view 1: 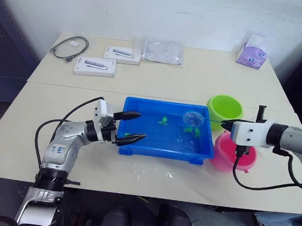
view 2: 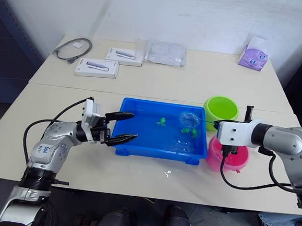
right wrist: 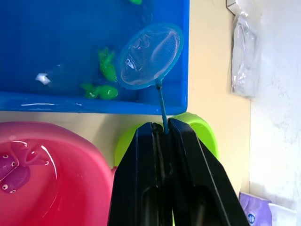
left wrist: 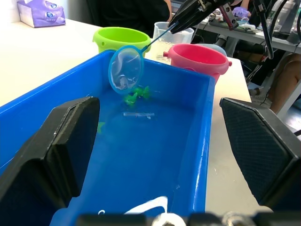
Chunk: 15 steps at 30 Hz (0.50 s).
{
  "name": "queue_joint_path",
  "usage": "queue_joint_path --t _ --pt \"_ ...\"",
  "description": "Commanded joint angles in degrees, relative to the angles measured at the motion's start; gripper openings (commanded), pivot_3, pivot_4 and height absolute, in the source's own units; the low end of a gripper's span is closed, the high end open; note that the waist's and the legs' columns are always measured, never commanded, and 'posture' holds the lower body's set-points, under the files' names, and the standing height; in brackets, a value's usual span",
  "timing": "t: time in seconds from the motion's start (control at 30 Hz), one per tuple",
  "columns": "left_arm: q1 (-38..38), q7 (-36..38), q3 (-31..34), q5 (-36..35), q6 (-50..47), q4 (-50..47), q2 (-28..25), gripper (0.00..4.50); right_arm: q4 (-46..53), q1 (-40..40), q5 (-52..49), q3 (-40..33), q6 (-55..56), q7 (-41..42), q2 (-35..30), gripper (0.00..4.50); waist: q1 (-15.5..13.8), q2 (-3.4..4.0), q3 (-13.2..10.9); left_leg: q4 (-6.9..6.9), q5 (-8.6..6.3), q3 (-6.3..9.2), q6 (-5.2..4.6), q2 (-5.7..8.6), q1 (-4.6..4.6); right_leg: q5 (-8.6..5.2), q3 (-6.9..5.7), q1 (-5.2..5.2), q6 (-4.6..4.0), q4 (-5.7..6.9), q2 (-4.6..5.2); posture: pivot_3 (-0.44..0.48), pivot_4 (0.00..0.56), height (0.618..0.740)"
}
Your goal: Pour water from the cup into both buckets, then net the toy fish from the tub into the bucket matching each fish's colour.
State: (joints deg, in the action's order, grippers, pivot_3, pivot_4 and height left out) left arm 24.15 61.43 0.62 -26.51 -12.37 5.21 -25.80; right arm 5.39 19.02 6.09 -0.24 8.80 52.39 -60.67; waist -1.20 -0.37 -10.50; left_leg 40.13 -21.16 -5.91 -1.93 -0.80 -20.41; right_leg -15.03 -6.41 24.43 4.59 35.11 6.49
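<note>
Blue plastic formed the tub (view 1: pixel 164 145), which was set near the front of the counter (view 1: pixel 195 82), with the lime green bucket (view 1: pixel 224 109) and the pink bucket (view 1: pixel 235 152) just beside its right end. The net (right wrist: pixel 150 55) was held by its thin handle in the right hand (right wrist: pixel 160 129), whose fingers were closed tight on it, the hoop hanging over the green fish (right wrist: pixel 107 66) at the tub's right end. The left hand (view 1: pixel 131 127) was spread wide and held nothing, one finger over the tub's left rim. Magenta fish (right wrist: pixel 16 172) were seen lying in the pink bucket. It was judged that only green fish remained; a scoop made too shallow could push them aside, and a tilted hoop could let one drop onto the counter or into the pink bucket.
</note>
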Motion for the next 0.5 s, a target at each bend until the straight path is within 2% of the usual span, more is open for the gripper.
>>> queue_joint_path --t 0.03,0.2,0.5 --pt "0.07 0.17 0.42 -0.11 0.71 -1.0 -0.23 4.4 2.78 -0.07 2.18 -2.36 -1.5 -1.62 -1.23 0.0 0.02 0.0 0.0 0.0 0.0 0.01 0.0 -0.01 0.0 0.0 0.02 0.0 0.0 0.01 0.0 0.0 0.15 0.74" --pt "0.21 0.2 0.18 -0.13 0.3 -1.18 -0.23 4.4 2.9 -0.19 7.34 -0.66 -2.73 -2.62 -1.65 0.0 0.04 0.0 0.0 0.0 0.0 0.0 0.0 -0.02 0.0 0.0 0.03 0.0 -0.01 0.01 -0.01 0.0 0.15 0.74" --pt "0.55 0.72 0.07 -0.1 -0.08 -0.95 -0.58 4.4 8.51 0.48 18.31 2.82 -11.29 -8.96 4.21 0.0 0.02 0.01 0.0 0.0 0.0 -0.01 0.0 -0.01 0.0 0.0 0.03 0.02 0.0 0.04 -0.02 0.0 0.15 0.74"
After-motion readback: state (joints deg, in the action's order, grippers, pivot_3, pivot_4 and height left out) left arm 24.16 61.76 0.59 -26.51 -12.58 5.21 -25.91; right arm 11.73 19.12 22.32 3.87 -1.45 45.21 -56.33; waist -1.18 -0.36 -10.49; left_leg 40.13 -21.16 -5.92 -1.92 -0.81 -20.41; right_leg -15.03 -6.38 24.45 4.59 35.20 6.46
